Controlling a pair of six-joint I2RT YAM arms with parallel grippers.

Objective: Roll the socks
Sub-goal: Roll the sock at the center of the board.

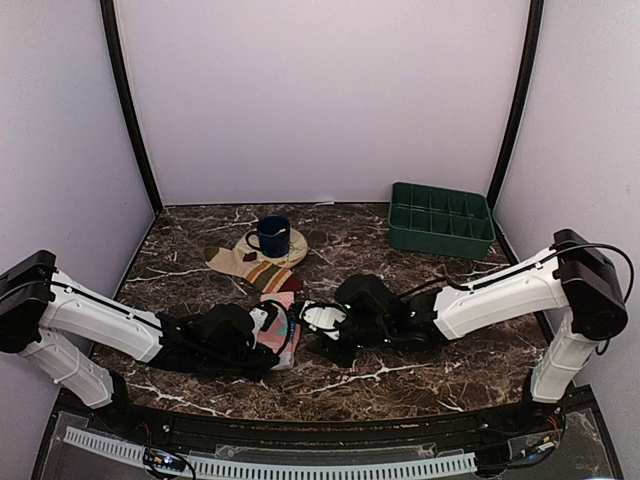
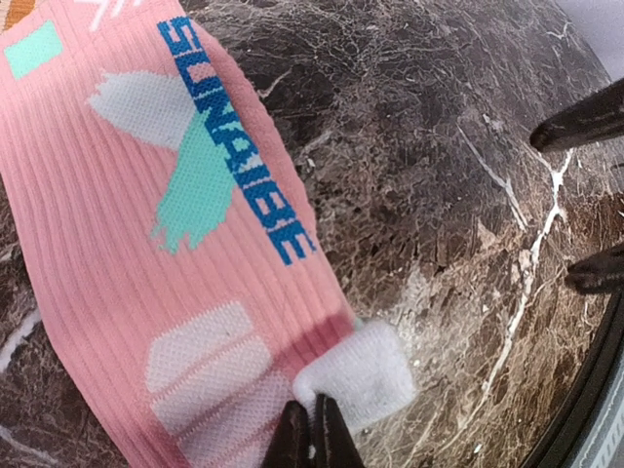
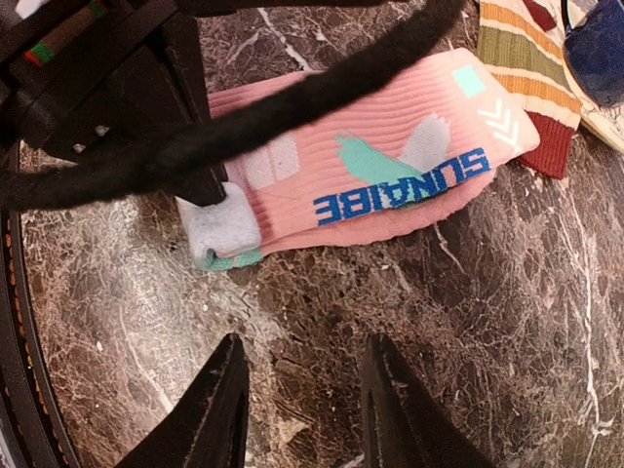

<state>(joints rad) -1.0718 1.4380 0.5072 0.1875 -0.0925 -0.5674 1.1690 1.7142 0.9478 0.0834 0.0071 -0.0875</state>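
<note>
The pink sock [image 1: 281, 322] [image 2: 146, 244] [image 3: 380, 166] lies flat on the marble table with its blue lettering up. Its white toe end [image 2: 359, 375] [image 3: 218, 225] is folded over onto the sock. My left gripper [image 2: 312, 437] [image 1: 283, 352] is shut on the edge of that white toe fold. Beside the sock, my right gripper [image 3: 304, 390] [image 1: 305, 335] stands open just over bare marble with nothing between its fingers [image 2: 585, 115]. The striped cream sock [image 1: 262, 268] [image 3: 526, 68] lies beyond the pink one, touching its far end.
A blue mug [image 1: 270, 236] [image 3: 597, 49] stands on a round tan coaster [image 1: 295, 243] right behind the striped sock. A green compartment tray [image 1: 441, 218] sits at the back right. The table's black front edge [image 1: 300, 425] runs close under both grippers.
</note>
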